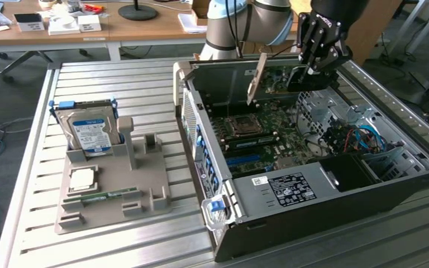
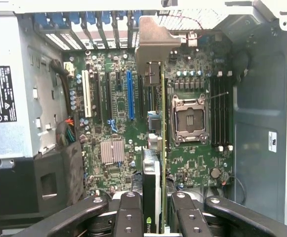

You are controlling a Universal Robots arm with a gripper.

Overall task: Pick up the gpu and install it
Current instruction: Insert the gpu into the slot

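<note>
The thin green gpu [image 2: 161, 148] with its black fan hangs edge-on above the motherboard [image 2: 118, 123]; in the exterior view its silver end bracket [image 1: 256, 78] is near one o'clock.

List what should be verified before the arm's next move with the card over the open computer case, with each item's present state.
1. Grip: gripper shut on the thin green circuit-board gpu with black fan: ok.
2. Card on edge above the green motherboard, not seated: ok.
3. Its silver end bracket toward the rear wall of the black computer case: ok.
4. Card lined up with a slot: cannot tell; it hangs between the blue slot and the empty processor socket.
5. The red and blue cables apart from the card: ok.
</note>
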